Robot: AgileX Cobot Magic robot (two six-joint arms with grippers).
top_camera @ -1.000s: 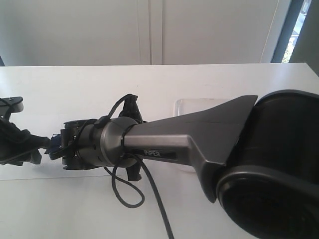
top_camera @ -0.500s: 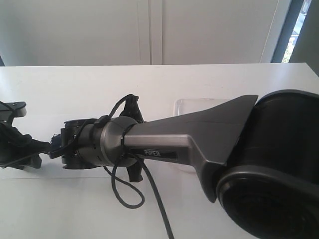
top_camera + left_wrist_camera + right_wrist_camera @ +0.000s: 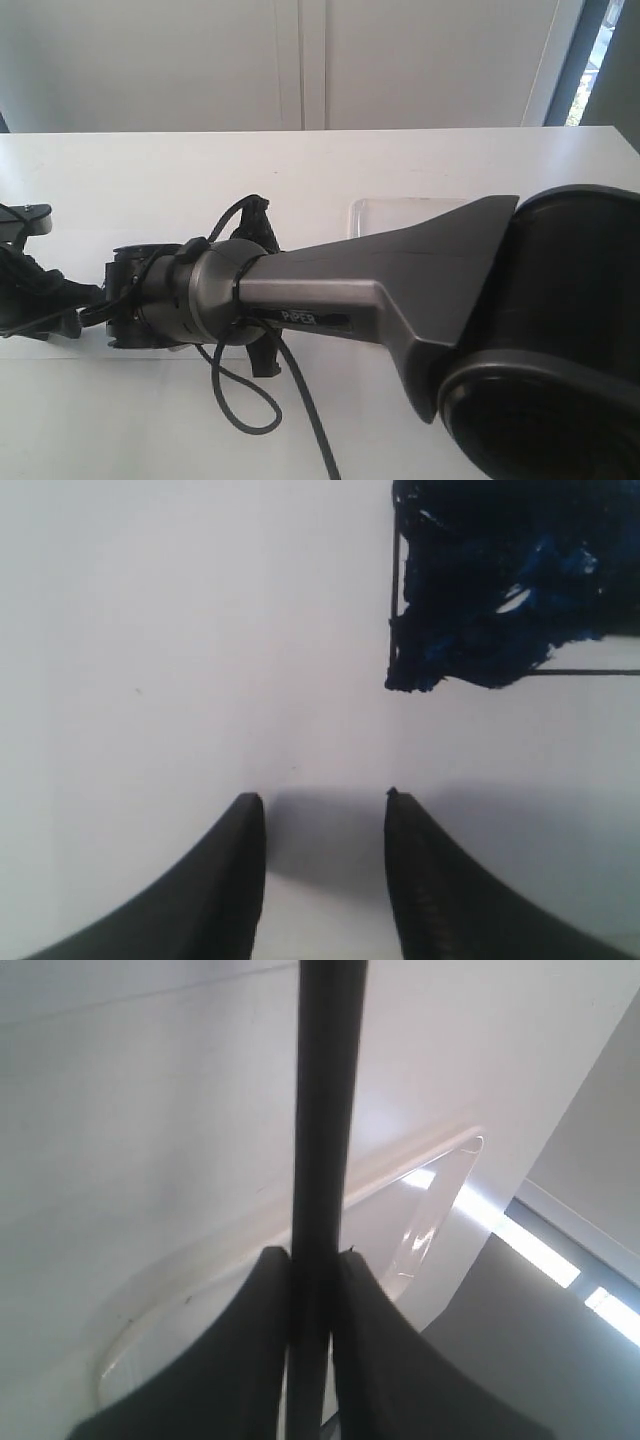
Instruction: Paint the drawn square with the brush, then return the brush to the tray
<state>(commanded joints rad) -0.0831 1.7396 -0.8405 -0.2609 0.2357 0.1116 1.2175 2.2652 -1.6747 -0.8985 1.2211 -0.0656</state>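
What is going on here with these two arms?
The right claw is shut on the brush, and its wrist view shows the tray behind the handle. The left claw is open and empty over the paper, near the square. The square is largely filled with dark paint, with bare slivers along its outline.

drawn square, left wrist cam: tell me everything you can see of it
The drawn square is a thin black outline on white paper, mostly filled with glossy dark blue-black paint. Coverage is uneven: small white gaps show inside, a strip along one edge is bare, and paint spills past the outline at one corner. It lies flat, partly cut off by the frame. Nothing touches it; the open left gripper is clear of it.
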